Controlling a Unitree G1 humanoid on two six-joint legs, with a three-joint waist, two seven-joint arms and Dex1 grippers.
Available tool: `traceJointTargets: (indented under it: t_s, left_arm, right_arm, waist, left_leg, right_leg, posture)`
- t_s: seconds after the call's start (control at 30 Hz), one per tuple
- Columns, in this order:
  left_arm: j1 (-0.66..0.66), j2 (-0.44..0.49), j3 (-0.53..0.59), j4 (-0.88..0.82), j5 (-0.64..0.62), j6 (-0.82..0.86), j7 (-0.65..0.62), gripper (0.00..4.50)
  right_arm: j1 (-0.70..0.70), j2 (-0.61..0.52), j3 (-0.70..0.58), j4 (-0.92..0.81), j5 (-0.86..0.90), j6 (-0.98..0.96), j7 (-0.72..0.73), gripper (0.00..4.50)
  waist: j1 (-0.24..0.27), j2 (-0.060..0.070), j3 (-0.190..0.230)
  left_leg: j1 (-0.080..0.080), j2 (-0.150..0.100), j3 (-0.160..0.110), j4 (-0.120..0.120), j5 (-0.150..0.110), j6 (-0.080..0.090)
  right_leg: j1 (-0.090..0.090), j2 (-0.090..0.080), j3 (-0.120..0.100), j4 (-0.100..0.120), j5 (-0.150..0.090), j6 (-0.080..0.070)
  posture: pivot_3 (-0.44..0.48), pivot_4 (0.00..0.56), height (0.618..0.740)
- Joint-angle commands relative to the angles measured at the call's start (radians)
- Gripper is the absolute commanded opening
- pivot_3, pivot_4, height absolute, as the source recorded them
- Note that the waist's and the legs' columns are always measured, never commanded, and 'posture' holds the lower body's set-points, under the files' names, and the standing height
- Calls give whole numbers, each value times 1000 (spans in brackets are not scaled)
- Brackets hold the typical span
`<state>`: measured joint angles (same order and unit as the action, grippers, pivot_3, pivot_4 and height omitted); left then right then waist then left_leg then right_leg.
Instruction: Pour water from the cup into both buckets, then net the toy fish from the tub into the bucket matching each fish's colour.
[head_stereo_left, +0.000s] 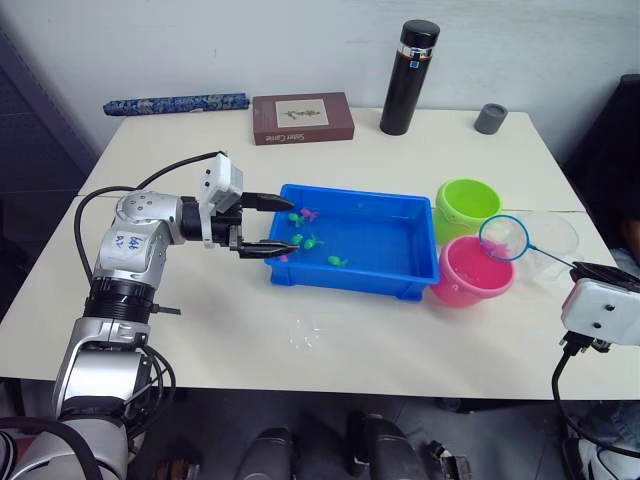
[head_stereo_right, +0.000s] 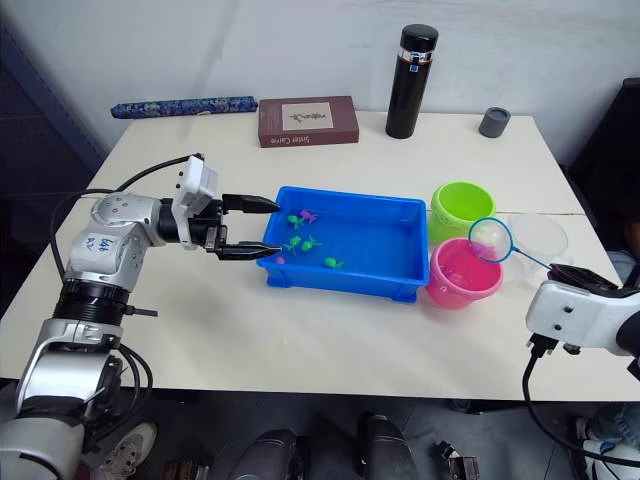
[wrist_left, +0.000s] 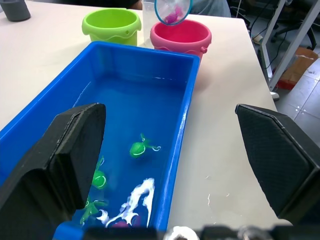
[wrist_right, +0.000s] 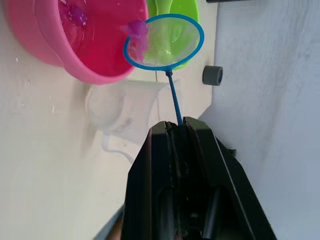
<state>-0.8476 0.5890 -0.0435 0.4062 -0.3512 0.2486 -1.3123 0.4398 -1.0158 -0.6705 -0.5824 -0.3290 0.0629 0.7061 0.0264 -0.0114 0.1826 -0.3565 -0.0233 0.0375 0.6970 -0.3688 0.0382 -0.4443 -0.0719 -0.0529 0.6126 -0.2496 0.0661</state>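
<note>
The blue tub (head_stereo_left: 400, 285) lies mid-table with several green and pink toy fish (head_stereo_left: 310, 241) at its left end. My left gripper (head_stereo_left: 278, 226) is open at that end, one finger over the water and the other just outside the front rim. To the tub's right stand the green bucket (head_stereo_left: 467, 205) and the pink bucket (head_stereo_left: 470, 275). My right gripper (wrist_right: 175, 125) is shut on the handle of the net (head_stereo_left: 503, 238). The hoop hovers over the pink bucket's far edge with a pink fish (wrist_right: 136, 27) in it. Another pink fish (wrist_right: 75, 15) lies inside the pink bucket. The clear cup (head_stereo_left: 552, 240) stands behind the net.
Along the table's back edge are a tall black flask (head_stereo_left: 408, 78), a small grey cup (head_stereo_left: 491, 118), a brown book (head_stereo_left: 302, 118) and a blue patterned roll (head_stereo_left: 175, 103). A few water drops (head_stereo_left: 310, 335) lie on the table in front of the tub.
</note>
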Motion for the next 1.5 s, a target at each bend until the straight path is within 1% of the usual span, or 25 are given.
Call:
traceJointTargets:
  t_s: [0.03,0.1,0.2,0.3,0.33,0.5,0.57,0.6,0.63,0.67,0.73,0.83,0.93,1.0,1.1,1.33,1.5]
  left_arm:
    - [-27,0,16,-16,-8,-12,-11,4467]
    - [-26,0,16,-16,-9,-12,-12,4467]
    - [-26,-1,17,-18,-10,-10,-11,4467]
    - [-23,2,21,-20,-12,-7,-10,4467]
    - [-19,7,28,-20,-12,-3,-1,4467]
    - [19,33,76,-51,-23,20,60,4467]
    - [52,48,114,-83,-41,59,101,4467]
    - [83,67,134,-102,-36,77,126,4467]
    - [135,97,161,-130,-33,101,152,4467]
    - [176,121,182,-157,-32,126,177,4467]
    - [226,147,207,-202,-38,167,216,4467]
    - [286,170,259,-263,-64,221,269,4467]
    - [332,183,304,-321,-87,288,328,4467]
    - [374,191,332,-375,-105,319,354,4467]
    - [406,197,354,-427,-130,349,375,4467]
    - [453,207,402,-488,-193,393,390,4467]
    - [483,222,409,-502,-203,397,387,4467]
  right_arm:
    - [6,23,-24,18,-75,-106,-43,0]
    - [7,41,-24,23,-98,-146,-60,0]
    - [-13,64,-22,23,-95,-149,-53,0]
    - [-75,62,-16,11,-56,-118,-29,0]
    - [-120,53,-1,2,-8,-82,-7,0]
    - [-378,65,113,-47,201,212,51,0]
    - [-502,63,201,-61,297,377,76,0]
    - [-576,70,260,-61,357,490,92,0]
    - [-673,97,334,-43,419,620,99,0]
    - [-743,118,385,-28,465,709,103,0]
    - [-831,145,440,-17,526,830,103,0]
    - [-934,176,535,9,573,981,79,0]
    - [-1018,210,617,52,608,1093,58,0]
    - [-1089,257,699,115,610,1119,38,0]
    - [-1157,312,757,185,604,1142,4,0]
    - [-1242,409,829,308,593,1178,-77,0]
    - [-1277,439,851,354,589,1175,-108,0]
  waist:
    - [0,0,0]
    - [-1,0,0]
    - [-1,0,0]
    - [-2,0,0]
    - [-2,0,0]
    - [-10,0,0]
    - [-18,0,0]
    - [-18,0,0]
    - [-23,0,0]
    - [-32,0,0]
    - [-33,0,0]
    - [-19,0,0]
    - [-7,0,0]
    - [-8,0,0]
    - [-10,0,0]
    - [-26,0,0]
    - [-31,0,0]
  left_leg:
    - [0,0,0,0,0,0]
    - [0,0,0,0,0,0]
    - [0,0,0,0,0,0]
    - [0,0,0,1,0,0]
    - [1,0,0,1,0,0]
    - [2,1,1,2,0,0]
    - [2,1,1,2,0,0]
    - [2,2,1,2,0,0]
    - [2,2,0,2,0,0]
    - [2,2,0,2,0,0]
    - [3,3,0,1,0,-1]
    - [1,3,-2,2,0,-1]
    - [0,1,-3,2,0,-1]
    - [0,0,-2,2,0,0]
    - [0,0,-2,2,-1,0]
    - [0,0,-2,2,-1,0]
    - [-1,0,-2,1,-1,0]
  right_leg:
    - [0,0,0,0,0,0]
    - [0,0,0,0,0,0]
    - [0,0,0,1,0,0]
    - [0,0,1,1,0,0]
    - [0,0,1,2,0,0]
    - [0,1,2,5,0,0]
    - [0,1,2,6,-1,-1]
    - [0,0,2,6,-1,-1]
    - [0,0,2,6,-1,-1]
    - [0,0,2,6,-1,-1]
    - [-1,-1,2,7,-1,-3]
    - [-3,-2,0,7,-2,-4]
    - [-3,-5,-1,7,-2,-4]
    - [-2,-6,-1,7,-2,-4]
    - [-3,-5,-1,7,-2,-4]
    - [-3,-5,-1,7,-2,-4]
    - [-4,-5,-1,7,-2,-4]
  posture:
    - [0,150,740]
    - [0,150,740]
    - [0,150,740]
    - [0,150,740]
    - [0,150,740]
    - [0,150,740]
    - [0,150,740]
    - [0,150,740]
    - [0,150,740]
    - [0,150,740]
    - [0,150,740]
    - [0,150,740]
    - [0,150,740]
    - [0,150,740]
    - [0,150,740]
    - [0,150,740]
    - [0,150,740]
